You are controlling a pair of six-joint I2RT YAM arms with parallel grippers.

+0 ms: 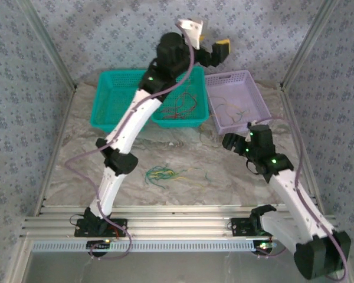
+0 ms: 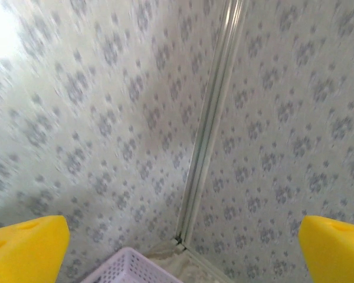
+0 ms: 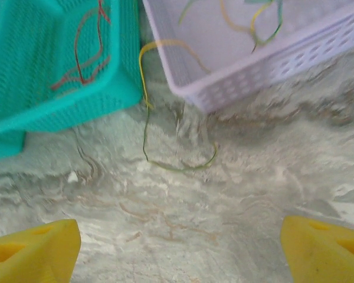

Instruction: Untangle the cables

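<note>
A loose tangle of green and yellow cables (image 1: 162, 174) lies on the marble table, near the middle front. Red cables (image 1: 186, 103) sit in the teal basket (image 1: 115, 97), and a few yellow-green ones (image 1: 230, 109) in the lilac basket (image 1: 253, 88). My left gripper (image 1: 207, 40) is raised high above the baskets near the back wall, open and empty (image 2: 180, 253). The right gripper (image 1: 229, 141) hovers low in front of the lilac basket, open (image 3: 177, 250). Ahead of it a thin green-yellow cable (image 3: 177, 165) trails from the gap between the baskets onto the table.
In the right wrist view, the teal basket (image 3: 59, 88) holds a red cable (image 3: 82, 53) and the lilac basket (image 3: 253, 65) holds curly yellow and green strands (image 3: 259, 17). The left wrist view looks at the patterned wall corner (image 2: 209, 135) above a lilac basket corner (image 2: 127, 268).
</note>
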